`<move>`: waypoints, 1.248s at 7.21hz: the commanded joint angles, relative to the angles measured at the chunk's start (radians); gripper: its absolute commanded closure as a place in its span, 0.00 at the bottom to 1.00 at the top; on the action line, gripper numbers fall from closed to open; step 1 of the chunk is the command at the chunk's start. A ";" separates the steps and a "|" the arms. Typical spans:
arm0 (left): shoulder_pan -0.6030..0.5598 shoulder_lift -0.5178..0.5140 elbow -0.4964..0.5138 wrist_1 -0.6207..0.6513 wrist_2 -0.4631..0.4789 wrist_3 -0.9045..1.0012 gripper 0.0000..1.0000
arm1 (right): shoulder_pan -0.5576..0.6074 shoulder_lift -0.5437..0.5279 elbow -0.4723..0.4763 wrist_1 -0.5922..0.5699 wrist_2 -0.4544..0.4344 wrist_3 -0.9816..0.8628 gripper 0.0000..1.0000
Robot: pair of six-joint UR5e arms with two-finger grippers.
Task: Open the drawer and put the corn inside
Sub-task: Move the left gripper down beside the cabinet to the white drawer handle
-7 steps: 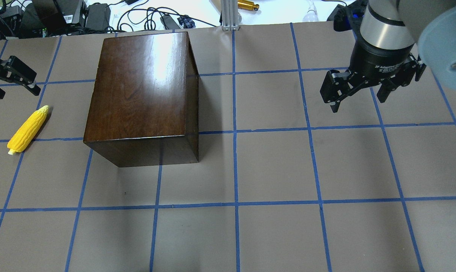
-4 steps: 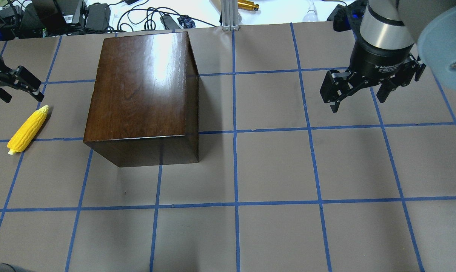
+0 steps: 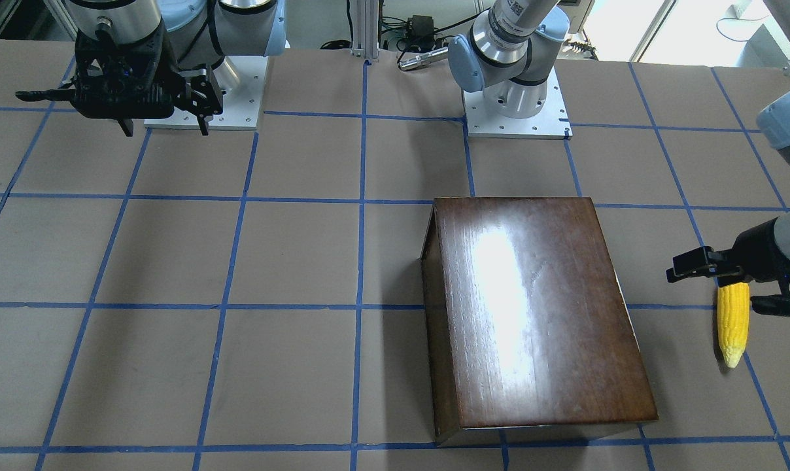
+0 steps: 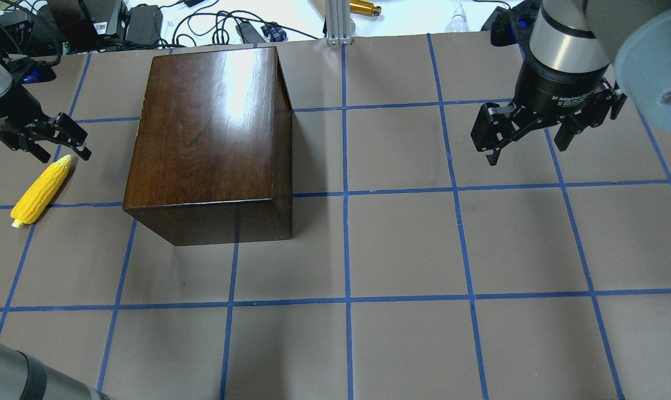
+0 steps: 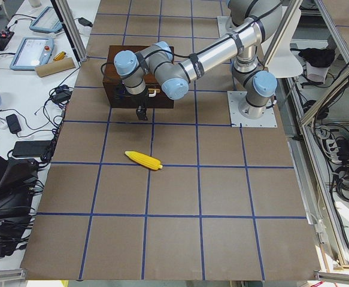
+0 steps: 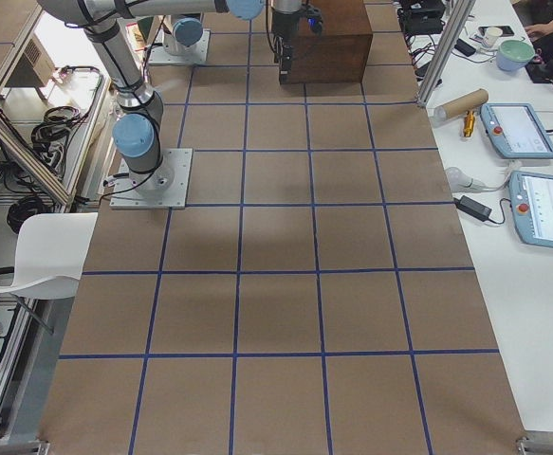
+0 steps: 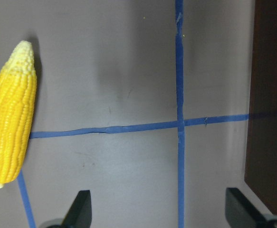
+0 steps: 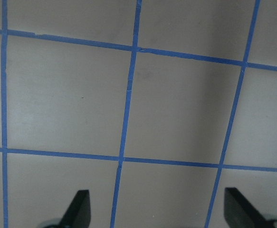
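The yellow corn point(image 4: 41, 189) lies on the table left of the glossy dark-brown box point(image 4: 208, 139). It also shows in the front view point(image 3: 733, 324) and the left wrist view point(image 7: 10, 128). The box's drawer is shut, and its front does not show clearly. My left gripper point(image 4: 62, 154) is open and empty. It hovers over bare table, between the corn and the box. In the left wrist view the gripper point(image 7: 159, 211) is spread wide over bare table, the corn to one side. My right gripper point(image 4: 527, 153) is open and empty, raised at the far right.
The brown table point(image 4: 402, 250) has a grid of blue tape. Cables and gear point(image 4: 146, 22) lie beyond its far edge. The box's edge point(image 7: 271, 95) fills the right of the left wrist view. The right wrist view shows only table point(image 8: 176, 109).
My left gripper has moved right and slightly nearer, from the table's left edge to over bare table beside the corn. The right gripper, corn and box have not moved.
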 commanded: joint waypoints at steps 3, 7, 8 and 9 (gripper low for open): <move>0.003 -0.016 -0.029 -0.012 -0.282 0.005 0.00 | 0.000 0.001 0.000 0.000 0.000 0.000 0.00; -0.005 -0.055 -0.033 -0.001 -0.282 -0.003 0.00 | 0.000 -0.001 0.000 0.000 0.000 0.000 0.00; -0.008 -0.062 -0.033 0.000 -0.282 -0.005 0.00 | 0.000 -0.001 0.000 0.000 0.000 0.000 0.00; -0.008 -0.068 -0.031 0.002 -0.282 -0.003 0.00 | 0.000 0.001 0.000 0.000 0.000 0.000 0.00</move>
